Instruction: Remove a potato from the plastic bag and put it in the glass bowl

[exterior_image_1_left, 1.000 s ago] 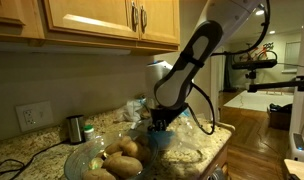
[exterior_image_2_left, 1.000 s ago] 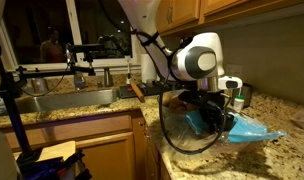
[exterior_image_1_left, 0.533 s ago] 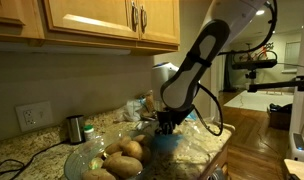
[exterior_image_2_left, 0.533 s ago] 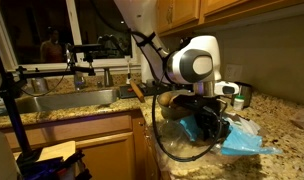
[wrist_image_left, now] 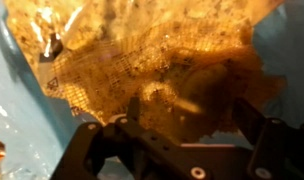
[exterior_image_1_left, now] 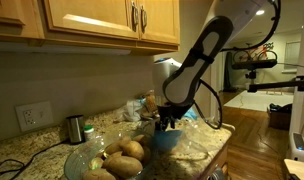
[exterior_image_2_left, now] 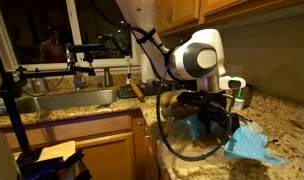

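In the wrist view a clear plastic bag (wrist_image_left: 142, 50) with yellow netting fills the picture, blue plastic round its edges. A pale lump inside it, probably a potato (wrist_image_left: 177, 95), lies between my gripper's (wrist_image_left: 192, 120) dark fingers, which stand wide apart. In both exterior views the gripper (exterior_image_1_left: 167, 124) (exterior_image_2_left: 216, 122) hangs low over the blue bag (exterior_image_1_left: 168, 140) (exterior_image_2_left: 254, 146) on the granite counter. The glass bowl (exterior_image_1_left: 80, 160) stands at the front in an exterior view and holds several potatoes (exterior_image_1_left: 124, 154).
A metal cup (exterior_image_1_left: 75, 128) and a wall outlet (exterior_image_1_left: 32, 116) are behind the bowl. The arm has a white wrist. Wooden cabinets (exterior_image_1_left: 102, 20) hang overhead. A sink (exterior_image_2_left: 62, 100) lies beyond the counter edge.
The gripper has gone from partly open to wide open over the bag. The blue bag has spread out and slid sideways on the counter. The arm shifted slightly.
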You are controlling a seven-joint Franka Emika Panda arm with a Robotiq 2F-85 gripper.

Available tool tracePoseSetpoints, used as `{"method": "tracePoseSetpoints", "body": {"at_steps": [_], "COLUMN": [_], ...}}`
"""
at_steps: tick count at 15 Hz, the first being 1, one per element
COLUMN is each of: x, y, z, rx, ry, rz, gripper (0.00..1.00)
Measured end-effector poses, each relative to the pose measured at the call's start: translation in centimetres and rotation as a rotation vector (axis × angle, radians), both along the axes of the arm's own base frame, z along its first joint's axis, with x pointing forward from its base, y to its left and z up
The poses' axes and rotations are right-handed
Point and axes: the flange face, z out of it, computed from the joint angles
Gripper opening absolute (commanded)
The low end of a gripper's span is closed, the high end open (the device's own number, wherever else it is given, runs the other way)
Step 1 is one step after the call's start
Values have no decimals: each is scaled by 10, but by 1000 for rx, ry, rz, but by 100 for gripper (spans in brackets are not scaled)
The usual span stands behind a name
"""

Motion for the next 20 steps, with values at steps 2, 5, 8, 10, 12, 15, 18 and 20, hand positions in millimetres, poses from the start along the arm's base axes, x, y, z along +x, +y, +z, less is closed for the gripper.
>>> {"method": "tracePoseSetpoints", "body": {"at_steps": [2,5,8,10,12,15,18,20], "x": [4,8,8,7,7,7,10,16], "y": [-1,0,1,0,-1,-4,-7,-11], "z": [11,17,16,16,16,14,2,-8], "rx": [-9,-8,0,7,17,24,22,17], "ry": [-21,-34,-33,-32,-32,-29,-14,-4], "rz": [8,8,6,4,1,-2,-5,-9], "gripper": [100,100,100,100,100,100,100,100]}}
